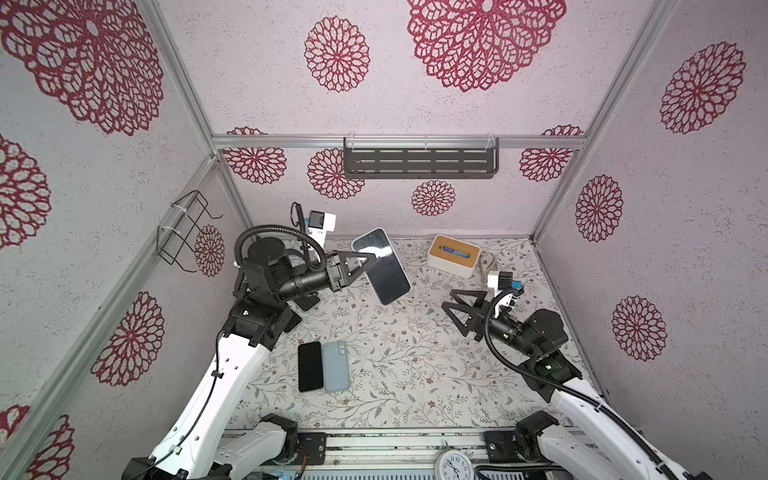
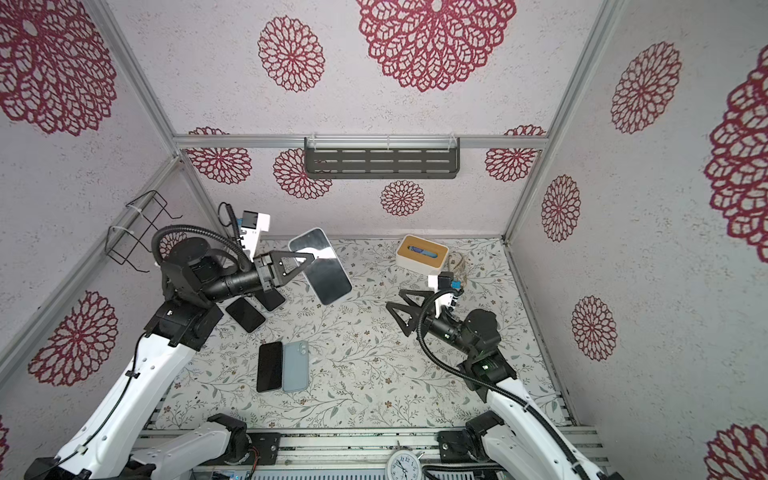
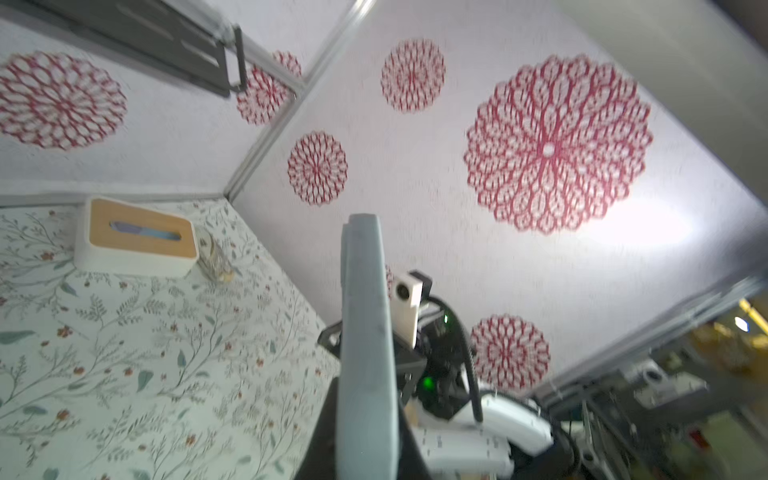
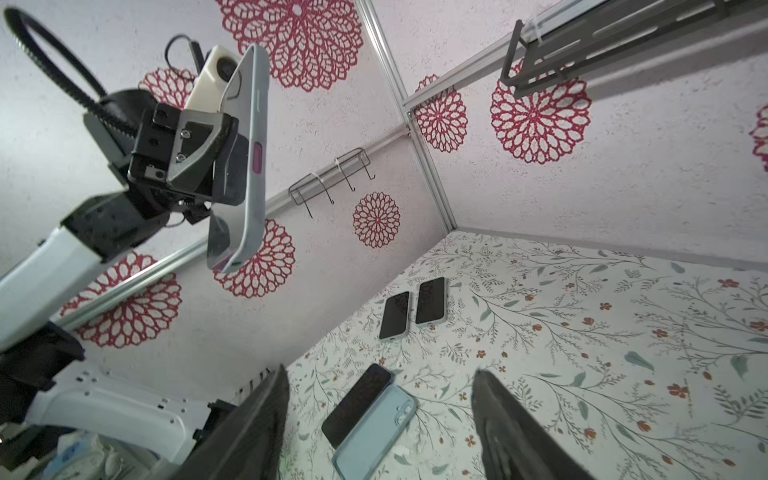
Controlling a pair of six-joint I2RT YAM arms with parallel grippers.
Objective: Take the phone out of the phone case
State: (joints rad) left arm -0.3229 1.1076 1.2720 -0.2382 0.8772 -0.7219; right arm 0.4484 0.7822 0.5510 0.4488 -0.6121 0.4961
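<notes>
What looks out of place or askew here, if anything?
The cased phone hangs tilted in the air, pinched at one long edge by the left gripper, while the black phone lies flat on the table. The right gripper stands open, apart from it. Nothing looks spilled or damaged.

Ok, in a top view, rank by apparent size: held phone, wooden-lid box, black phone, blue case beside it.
Largest: held phone (raised, nearer camera); wooden-lid box; black phone and blue case look alike, unranked.

Aloft: left gripper (image 4: pixel 224 164) clamps a tilted grey-cased phone (image 4: pixel 249 124).
Foreground: right gripper (image 4: pixel 380 372), jaws apart.
Floral mat (image 4: pixel 582 332): black phone (image 4: pixel 357 405) beside pale blue case (image 4: pixel 374 436); two more phones (image 4: pixel 394 315) beyond.
</notes>
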